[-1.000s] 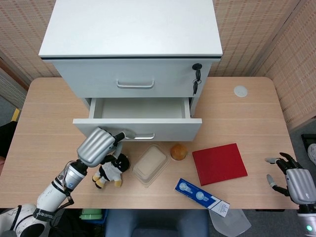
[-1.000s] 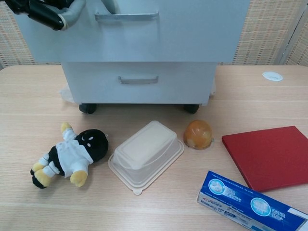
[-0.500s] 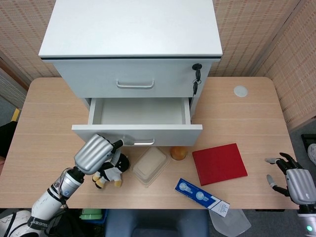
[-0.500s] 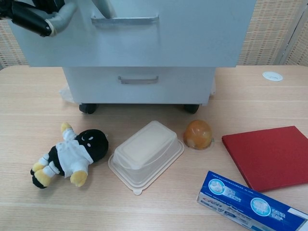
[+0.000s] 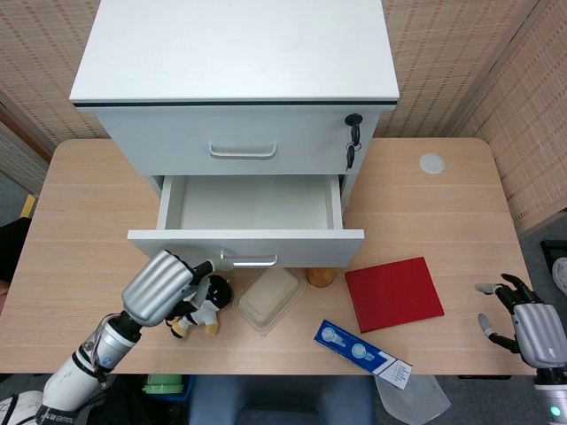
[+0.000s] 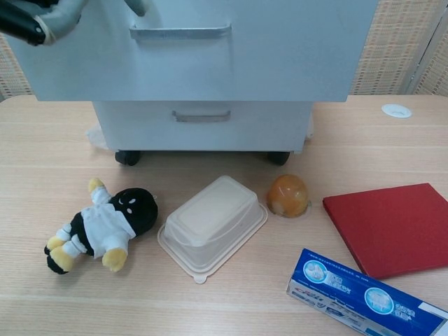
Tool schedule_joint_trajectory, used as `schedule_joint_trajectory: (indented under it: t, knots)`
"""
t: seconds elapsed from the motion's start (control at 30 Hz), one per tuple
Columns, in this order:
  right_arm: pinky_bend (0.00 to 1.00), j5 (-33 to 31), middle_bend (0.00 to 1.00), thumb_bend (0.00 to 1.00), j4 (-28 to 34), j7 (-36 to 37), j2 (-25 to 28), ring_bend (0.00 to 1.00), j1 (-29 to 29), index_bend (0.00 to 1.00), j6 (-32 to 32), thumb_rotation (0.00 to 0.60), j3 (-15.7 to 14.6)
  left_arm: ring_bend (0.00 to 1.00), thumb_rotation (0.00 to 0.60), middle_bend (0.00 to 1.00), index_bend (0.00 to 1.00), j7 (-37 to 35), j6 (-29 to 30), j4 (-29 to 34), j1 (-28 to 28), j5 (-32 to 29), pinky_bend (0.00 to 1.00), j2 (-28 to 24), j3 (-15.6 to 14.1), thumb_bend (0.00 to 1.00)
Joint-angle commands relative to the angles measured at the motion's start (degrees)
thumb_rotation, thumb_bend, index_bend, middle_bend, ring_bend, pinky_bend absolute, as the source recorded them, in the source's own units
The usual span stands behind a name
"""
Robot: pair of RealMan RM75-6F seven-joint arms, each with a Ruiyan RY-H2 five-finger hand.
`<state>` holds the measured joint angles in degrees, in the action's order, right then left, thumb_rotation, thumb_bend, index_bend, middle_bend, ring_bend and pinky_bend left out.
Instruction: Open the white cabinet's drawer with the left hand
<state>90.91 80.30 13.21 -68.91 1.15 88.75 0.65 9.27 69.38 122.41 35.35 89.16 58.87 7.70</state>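
Note:
The white cabinet [image 5: 235, 53] stands at the back of the table. Its middle drawer [image 5: 248, 208] is pulled well out and looks empty inside. The drawer's front panel [image 6: 210, 63] fills the top of the chest view. My left hand [image 5: 161, 285] is low at the panel's left, fingers curled. One finger [image 5: 205, 266] is just off the left end of the drawer handle [image 5: 249, 260]. The chest view shows that finger [image 6: 136, 5] just above the handle [image 6: 180, 31]. My right hand [image 5: 523, 326] hangs at the table's front right corner, fingers spread and holding nothing.
Under and before the drawer lie a black plush toy [image 6: 105, 227], a lidded plastic box [image 6: 212, 222] and an orange ball [image 6: 288, 195]. A red book [image 5: 393, 293] and a blue toothpaste box [image 5: 359, 351] lie to the right. Keys [image 5: 352, 142] hang from the cabinet's lock.
The drawer has slid further out toward me, now covering part of the ball and box in the head view. My left hand moved back and left with it. The right hand stayed put.

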Motion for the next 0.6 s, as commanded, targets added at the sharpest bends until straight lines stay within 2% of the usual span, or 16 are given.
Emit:
schedule_joint_trajectory:
  t: [0.03,0.2,0.27,0.43,0.6]
  knots:
    - [0.33,-0.01,0.38,0.33,-0.11,-0.06,-0.1,0.32,0.03,0.32,0.04,0.6,0.1,0.96,0.6,1.0,0.33,-2.18,2.93,-0.55,-1.68,2.82,1.0,-0.12,0.05,0.72]
    - [0.33,-0.23,0.38,0.33,0.11,-0.21,-0.04,0.32,0.32,0.32,-0.51,0.6,0.21,0.91,0.6,0.97,0.41,-3.88,7.84,-1.95,-5.31,6.48,1.0,-0.9,-1.52,0.72]
    - [0.33,-0.39,0.38,0.33,0.18,-0.26,0.06,0.32,0.48,0.32,-0.91,0.6,0.23,0.88,0.6,0.95,0.49,-4.8,10.35,-3.29,-7.35,7.0,1.0,-0.91,-2.29,0.72]
    - [0.33,-0.95,0.38,0.33,0.51,-0.5,0.41,0.32,0.93,0.32,-1.82,0.6,0.5,0.84,0.6,0.92,0.67,-6.47,14.94,-7.8,-12.22,4.48,1.0,-0.88,-3.68,0.72]
    - [0.33,-1.65,0.38,0.33,0.87,-0.69,0.74,0.32,1.26,0.32,-2.58,0.6,0.81,0.82,0.6,0.92,0.7,-7.85,17.56,-12.91,-16.61,0.27,1.0,0.02,-4.98,0.72]
